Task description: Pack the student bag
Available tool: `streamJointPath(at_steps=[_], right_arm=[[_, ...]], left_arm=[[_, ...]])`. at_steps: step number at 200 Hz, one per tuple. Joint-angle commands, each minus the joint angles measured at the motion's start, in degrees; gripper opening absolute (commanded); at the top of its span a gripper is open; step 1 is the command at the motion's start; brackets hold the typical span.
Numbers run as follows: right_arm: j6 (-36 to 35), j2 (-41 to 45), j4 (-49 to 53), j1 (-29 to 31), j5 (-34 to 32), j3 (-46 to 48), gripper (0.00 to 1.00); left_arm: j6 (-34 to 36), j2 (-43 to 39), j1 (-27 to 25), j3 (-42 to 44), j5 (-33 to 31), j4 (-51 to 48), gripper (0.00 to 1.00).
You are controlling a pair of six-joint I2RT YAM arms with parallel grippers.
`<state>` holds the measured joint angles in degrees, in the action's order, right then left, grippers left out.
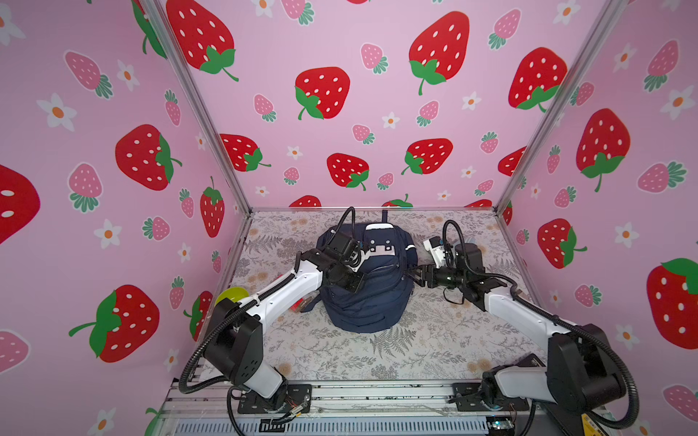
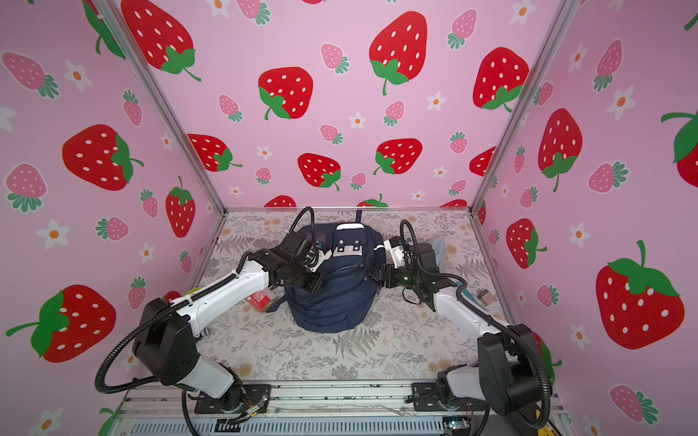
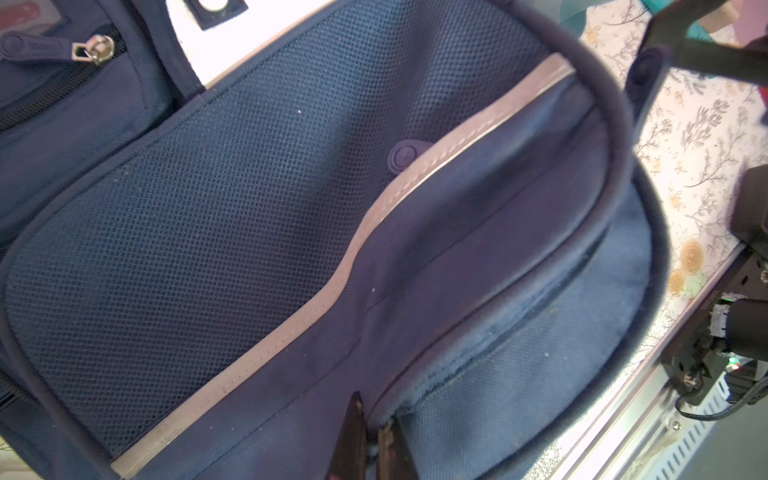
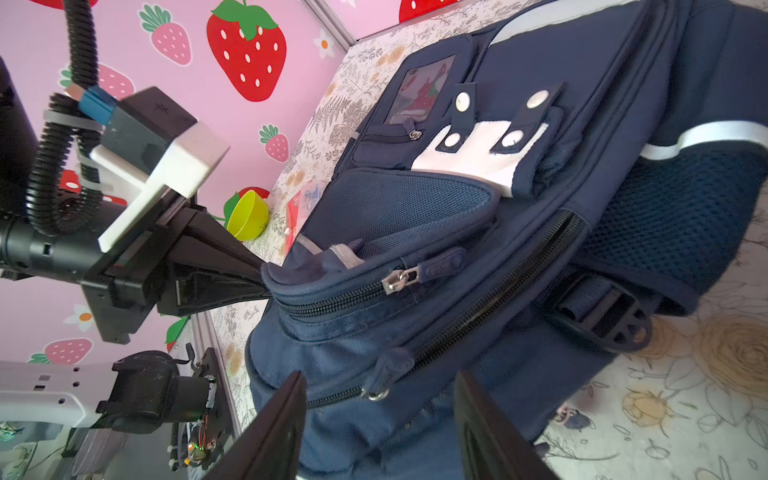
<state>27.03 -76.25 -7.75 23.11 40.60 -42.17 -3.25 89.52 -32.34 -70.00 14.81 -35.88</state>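
The student bag (image 1: 372, 302) (image 2: 332, 305) is a navy backpack lying in the middle of the table, its white patch (image 4: 469, 160) facing up. My left gripper (image 3: 371, 419) (image 4: 262, 276) is shut on the rim of the bag's open front pocket (image 4: 374, 232), pinching the navy fabric. My right gripper (image 1: 412, 275) (image 4: 378, 415) is open at the bag's right side. Its two fingers (image 4: 276, 424) stand apart on either side of a fabric zip pull (image 4: 388, 368), with nothing gripped.
A yellow-green bowl (image 1: 231, 296) (image 4: 248, 215) and a red packet (image 2: 258, 300) lie left of the bag, partly under my left arm. A small brown block (image 2: 485, 296) sits by the right wall. Pink strawberry walls close in three sides.
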Motion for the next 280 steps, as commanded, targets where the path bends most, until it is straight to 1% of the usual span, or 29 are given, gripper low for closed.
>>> streamJointPath(at_steps=[1, 31, 41, 49, 54, 66, 91, 102, 109, 133, 164, 180, 206, 237, 280], right_arm=[[-0.3, -0.9, -1.6, 0.0, 0.9, -0.3, 0.57], [-1.1, -3.9, -1.7, -0.2, 0.9, -1.8, 0.56], [-0.9, -5.3, -2.1, -0.1, 1.4, -2.5, 0.52], [-0.7, -6.0, -2.4, -0.1, 1.7, -3.0, 0.52], [-0.5, -6.4, -2.7, -0.2, 1.9, -3.3, 0.48], [-0.2, -6.9, -3.0, -0.1, 2.1, -3.6, 0.43], [-0.1, -6.8, -3.3, -0.1, 2.2, -3.5, 0.39], [-0.2, -6.8, -3.2, -0.2, 2.2, -3.6, 0.33], [-0.3, -6.9, -3.1, -0.2, 2.1, -3.5, 0.3], [-0.3, -6.8, -3.1, -0.1, 1.6, -2.8, 0.28], [-0.3, -6.5, -2.8, -0.1, 1.5, -2.5, 0.15], [-0.3, -4.6, -2.4, -0.2, 0.7, -1.8, 0.1], [-0.1, 0.1, -1.2, -0.1, -0.7, 0.5, 0.05], [2.6, 6.3, -1.8, 0.5, -2.7, 5.8, 0.0], [6.7, 11.9, -3.2, 5.0, -9.1, 12.7, 0.0]], left_arm=[[-0.7, -2.0, 0.4, -0.3, 2.9, 1.1, 0.0], [-0.8, -2.0, 0.5, -0.3, 3.1, 1.1, 0.0], [-0.8, -2.1, 0.5, -0.2, 3.1, 1.1, 0.0], [-0.8, -2.1, 0.5, -0.2, 3.0, 1.1, 0.0], [-0.8, -2.1, 0.5, -0.1, 3.0, 1.2, 0.0], [-0.8, -2.0, 0.6, -0.1, 3.0, 1.2, 0.0], [-0.8, -1.9, 0.5, 0.0, 3.2, 1.3, 0.0], [-0.9, -1.7, 0.6, 0.0, 3.2, 1.4, 0.0], [-0.9, -1.6, 0.6, 0.0, 3.2, 1.4, 0.0], [-1.0, -1.5, 0.7, -0.1, 3.3, 1.5, 0.0], [-1.1, -1.5, 0.9, -0.1, 3.2, 1.5, 0.0], [-1.2, -1.6, 1.0, -0.1, 3.1, 1.6, 0.0], [-2.0, -1.5, 1.4, 0.1, 2.6, 2.0, 0.0], [-2.8, -1.6, 1.9, 0.1, 3.0, 2.8, 0.0], [-6.0, -2.1, 2.8, 1.1, 3.7, 5.2, 0.0]])
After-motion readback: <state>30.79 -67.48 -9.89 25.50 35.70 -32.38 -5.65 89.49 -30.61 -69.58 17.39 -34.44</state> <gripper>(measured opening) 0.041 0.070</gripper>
